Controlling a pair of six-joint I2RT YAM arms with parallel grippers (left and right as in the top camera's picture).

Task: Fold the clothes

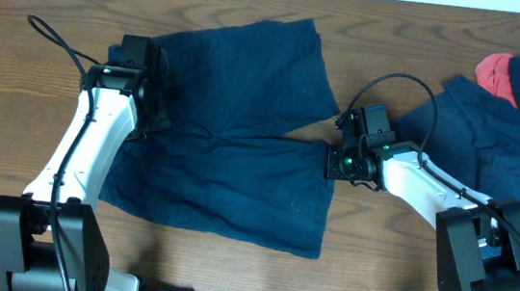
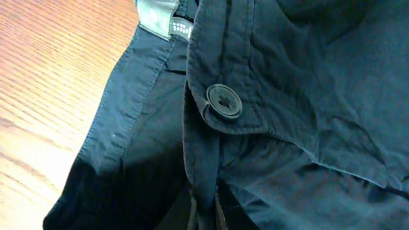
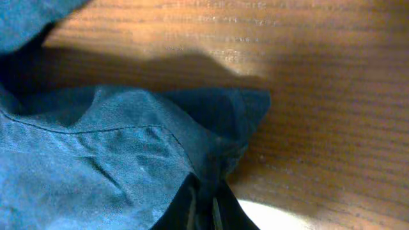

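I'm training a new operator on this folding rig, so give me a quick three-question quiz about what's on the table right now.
1. True or false: the navy shorts lie with one leg stacked on the other.
2. The left tool pinches: A) shorts fabric by the button; B) a leg hem; C) nothing.
3. Fill in: the pink-red piece lies on the robot's ____ side.
Key: 1 false, the legs are spread apart; 2 A; 3 right.
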